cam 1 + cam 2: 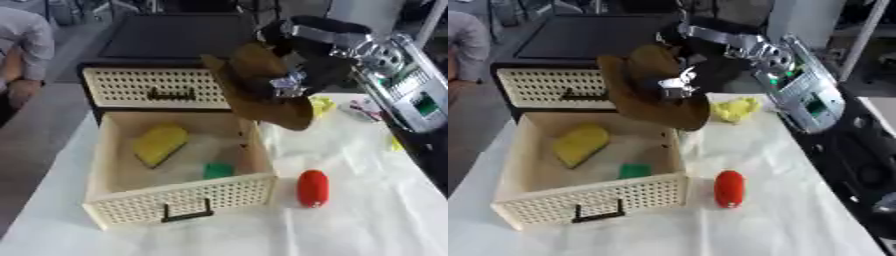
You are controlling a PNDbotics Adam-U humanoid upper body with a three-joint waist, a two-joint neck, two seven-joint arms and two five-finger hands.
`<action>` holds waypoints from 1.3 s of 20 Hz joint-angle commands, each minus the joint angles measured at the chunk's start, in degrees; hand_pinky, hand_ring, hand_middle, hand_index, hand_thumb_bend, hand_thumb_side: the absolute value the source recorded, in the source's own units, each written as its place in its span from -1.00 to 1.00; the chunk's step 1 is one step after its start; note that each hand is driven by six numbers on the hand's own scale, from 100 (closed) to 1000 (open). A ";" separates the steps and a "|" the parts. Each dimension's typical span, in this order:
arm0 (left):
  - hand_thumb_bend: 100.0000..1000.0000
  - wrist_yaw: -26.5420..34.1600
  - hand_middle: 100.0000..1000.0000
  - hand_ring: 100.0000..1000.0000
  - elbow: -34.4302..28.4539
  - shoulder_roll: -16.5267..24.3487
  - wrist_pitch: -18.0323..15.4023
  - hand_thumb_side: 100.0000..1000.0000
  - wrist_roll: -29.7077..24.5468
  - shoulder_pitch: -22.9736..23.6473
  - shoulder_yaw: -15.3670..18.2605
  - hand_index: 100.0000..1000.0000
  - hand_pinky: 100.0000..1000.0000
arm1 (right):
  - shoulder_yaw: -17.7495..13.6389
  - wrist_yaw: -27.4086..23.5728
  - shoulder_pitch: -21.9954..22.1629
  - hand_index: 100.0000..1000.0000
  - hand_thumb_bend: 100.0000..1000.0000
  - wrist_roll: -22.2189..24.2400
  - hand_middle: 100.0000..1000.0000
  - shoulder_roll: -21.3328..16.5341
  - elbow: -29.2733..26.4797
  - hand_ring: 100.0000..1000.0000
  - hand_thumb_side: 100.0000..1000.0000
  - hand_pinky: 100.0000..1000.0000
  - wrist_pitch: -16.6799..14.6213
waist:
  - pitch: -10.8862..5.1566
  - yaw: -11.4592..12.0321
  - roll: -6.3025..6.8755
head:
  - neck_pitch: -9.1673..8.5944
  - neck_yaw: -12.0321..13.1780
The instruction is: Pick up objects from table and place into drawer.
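White cloth is covering the table [367, 220], and the open drawer [179, 200], pale with perforated front panels and a dark handle, is sitting on it. I am holding a brown, floppy, hat-shaped thing [654, 92] in my right hand [706, 67], fingers curled around it, above the drawer's far right corner. Inside the drawer, a yellow sponge-like block [160, 144] and a small green piece [218, 170] are lying. Just right of the drawer, a smooth red capsule shape [312, 188] is resting, and a crumpled yellow thing [735, 109] is lying beyond it.
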 commanded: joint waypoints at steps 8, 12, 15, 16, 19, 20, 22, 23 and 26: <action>-0.99 0.67 -0.08 -0.07 -0.99 1.27 0.72 0.98 -0.03 -1.16 0.34 0.55 -0.49 | 1.27 0.72 -2.13 0.27 -0.05 2.49 -0.03 3.18 -0.68 0.47 0.03 0.02 0.29 | -1.06 0.50 -0.05 | 0.30 -0.72; -0.99 0.82 -0.08 -0.07 -0.99 1.20 0.85 0.98 -0.14 -1.34 0.26 0.55 -0.49 | 1.66 1.23 -2.61 0.27 -0.03 3.38 -0.03 4.70 0.19 0.47 0.01 0.02 0.51 | -1.03 0.77 -0.08 | 0.74 -0.87; -0.99 0.92 -0.08 -0.07 -0.99 1.09 1.05 0.98 -0.24 -1.55 0.20 0.55 -0.49 | 1.84 1.51 -3.04 0.27 -0.02 4.48 -0.03 5.91 1.78 0.47 -0.05 0.01 0.97 | -0.97 1.14 -0.21 | 1.08 -0.96; -0.99 0.95 -0.08 -0.07 -0.99 1.04 1.16 0.98 -0.25 -1.66 0.19 0.55 -0.49 | 1.86 1.61 -3.18 0.27 -0.02 4.94 -0.03 6.41 2.59 0.47 -0.08 0.01 1.26 | -0.94 1.29 -0.28 | 1.18 -0.96; -0.99 1.00 -0.08 -0.07 -0.99 0.90 1.48 0.98 -0.30 -1.93 0.19 0.55 -0.49 | 1.92 1.95 -3.52 0.27 -0.05 6.43 -0.03 7.60 5.02 0.48 -0.15 0.01 1.99 | -0.80 1.61 -0.46 | 1.26 -0.94; -0.99 1.00 -0.08 -0.07 -0.99 0.86 1.59 0.98 -0.33 -2.04 0.19 0.55 -0.49 | 1.96 2.02 -3.60 0.27 -0.05 7.02 -0.03 7.91 5.82 0.48 -0.15 0.01 2.24 | -0.73 1.73 -0.54 | 1.27 -0.93; -0.99 0.98 -0.09 -0.07 -0.99 0.81 1.75 0.98 -0.37 -2.23 0.20 0.54 -0.50 | 2.02 2.19 -3.86 0.27 -0.11 8.13 -0.03 8.27 7.31 0.48 -0.19 0.00 2.68 | -0.59 1.99 -0.72 | 1.30 -0.91; -0.99 0.97 -0.09 -0.07 -0.99 0.79 1.82 0.98 -0.38 -2.31 0.20 0.54 -0.50 | 2.02 2.27 -4.05 0.27 -0.11 8.63 -0.03 8.44 8.06 0.48 -0.19 0.00 2.86 | -0.54 2.09 -0.78 | 1.32 -0.92; -1.00 0.88 -0.09 -0.07 -0.99 0.60 2.00 0.98 -0.46 -2.53 0.18 0.54 -0.50 | 1.67 2.53 -4.42 0.27 -0.11 9.45 -0.03 8.94 9.93 0.48 -0.22 0.00 3.26 | -0.26 2.44 -0.92 | 1.19 -0.94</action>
